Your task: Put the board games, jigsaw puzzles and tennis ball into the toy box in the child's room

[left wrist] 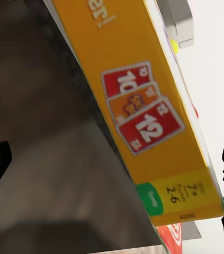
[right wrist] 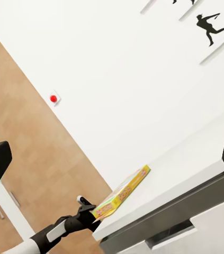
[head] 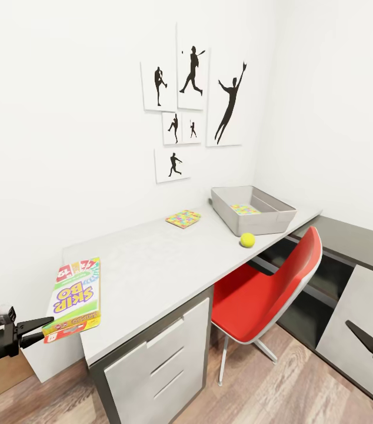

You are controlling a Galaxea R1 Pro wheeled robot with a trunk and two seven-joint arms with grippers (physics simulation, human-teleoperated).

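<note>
Overhanging the near left corner of the desk (head: 151, 259), the SKIP-BO box (head: 73, 299) lies flat with its short end jutting past the edge, which leaves that end free for a side grip. The left claw (head: 38, 330) is level with that end, its dark fingers pointing at the box edge and seemingly touching it; whether they are clenched on the box or merely poised around it I cannot tell. From the right wrist the same box (right wrist: 123, 192) shows at the desk corner with the left claw (right wrist: 90, 211) right at its end.

The toy box (head: 269, 219) stands at the far right of the desk, well apart from the SKIP-BO box. One puzzle (head: 245, 209) already lies inside it; the other puzzle (head: 183, 218) rests on the desk beside it, and the ball (head: 247, 239) sits just in front of its near wall. The right claw (head: 366, 338) hangs released low by the cabinet, holding nothing, probably kept free for the small toys.
</note>
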